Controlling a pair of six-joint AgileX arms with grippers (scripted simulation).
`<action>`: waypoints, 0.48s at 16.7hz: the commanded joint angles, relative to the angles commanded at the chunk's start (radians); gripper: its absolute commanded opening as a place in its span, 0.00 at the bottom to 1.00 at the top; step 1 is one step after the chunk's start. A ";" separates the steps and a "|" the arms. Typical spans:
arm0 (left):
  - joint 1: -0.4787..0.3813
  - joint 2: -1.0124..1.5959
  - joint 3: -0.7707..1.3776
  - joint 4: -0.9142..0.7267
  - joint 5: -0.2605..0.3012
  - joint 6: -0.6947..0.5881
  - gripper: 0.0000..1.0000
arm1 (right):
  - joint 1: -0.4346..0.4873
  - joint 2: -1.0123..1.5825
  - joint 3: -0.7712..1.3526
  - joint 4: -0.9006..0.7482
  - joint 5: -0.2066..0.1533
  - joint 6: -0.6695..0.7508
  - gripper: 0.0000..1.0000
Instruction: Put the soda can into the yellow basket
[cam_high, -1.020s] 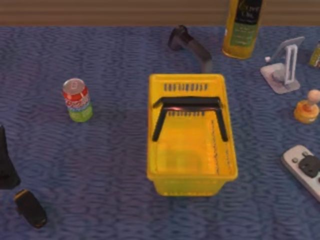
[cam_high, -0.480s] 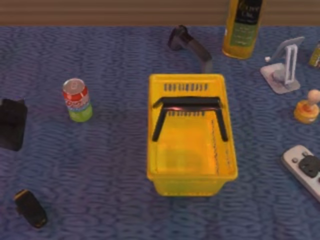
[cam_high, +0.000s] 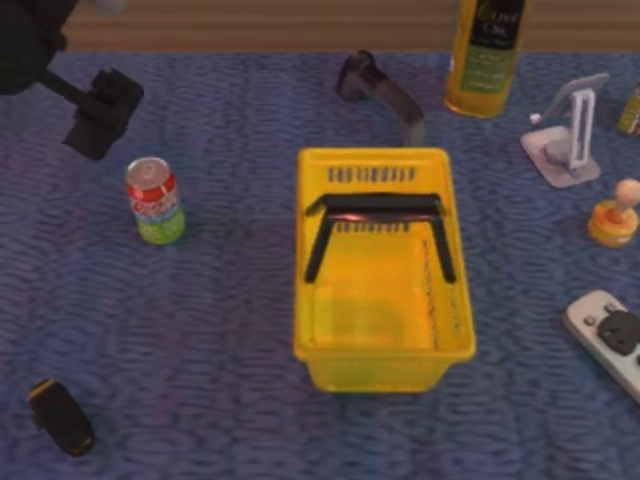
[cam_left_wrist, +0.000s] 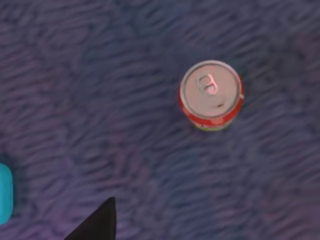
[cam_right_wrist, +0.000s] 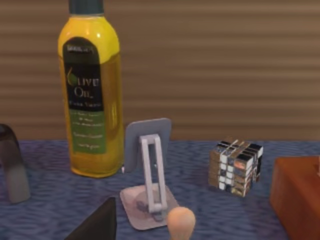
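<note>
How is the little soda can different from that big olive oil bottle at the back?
The soda can is short, red above and lime green below, with a silver top; the olive oil bottle is far taller, yellow with a dark label. The can stands on the table's left side, the bottle at the back right. Both stand upright.

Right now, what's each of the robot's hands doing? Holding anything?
Left gripper: up beyond the can, not touching it; open or shut cannot be told.
Right gripper: not seen in the top view; holding nothing.
</note>
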 joint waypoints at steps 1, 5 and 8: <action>-0.005 0.105 0.085 -0.046 -0.003 0.024 1.00 | 0.000 0.000 0.000 0.000 0.000 0.000 1.00; -0.017 0.479 0.375 -0.204 -0.022 0.111 1.00 | 0.000 0.000 0.000 0.000 0.000 0.000 1.00; -0.018 0.672 0.525 -0.284 -0.040 0.157 1.00 | 0.000 0.000 0.000 0.000 0.000 0.000 1.00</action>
